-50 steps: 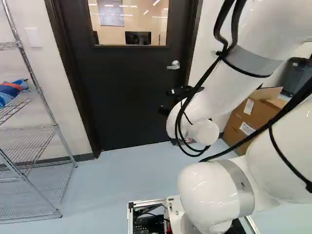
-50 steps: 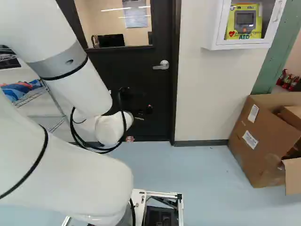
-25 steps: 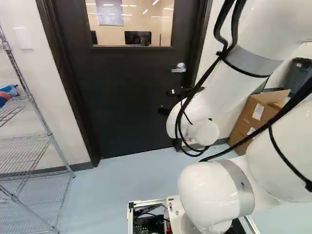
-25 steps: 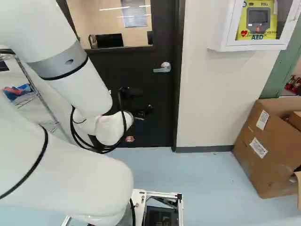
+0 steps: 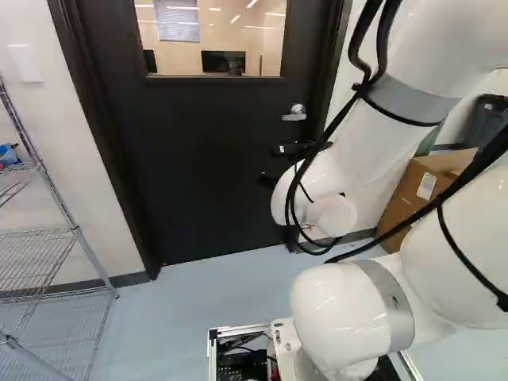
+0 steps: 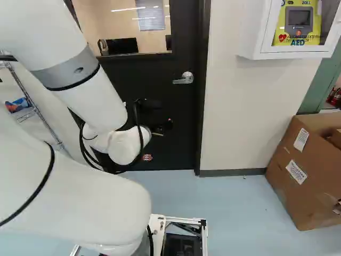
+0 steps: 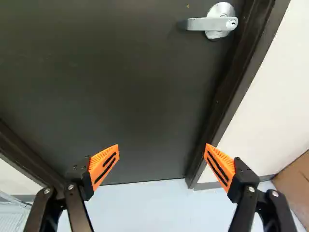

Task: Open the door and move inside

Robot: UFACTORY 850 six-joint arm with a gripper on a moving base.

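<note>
Black door point(image 7: 120, 87) is looming ahead of the wide-spread claw point(image 7: 162, 146), the base point(image 5: 238, 329) rolling nearer, bringing the lever handle point(image 7: 212, 23) toward reach.

Workplace room — AED cabinet point(image 6: 257, 48), wire shelving point(image 5: 73, 232), cardboard box point(image 6: 301, 176).

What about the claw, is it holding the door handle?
No, the claw stands open, its orange pads wide apart, with the silver door handle out ahead of them.
</note>
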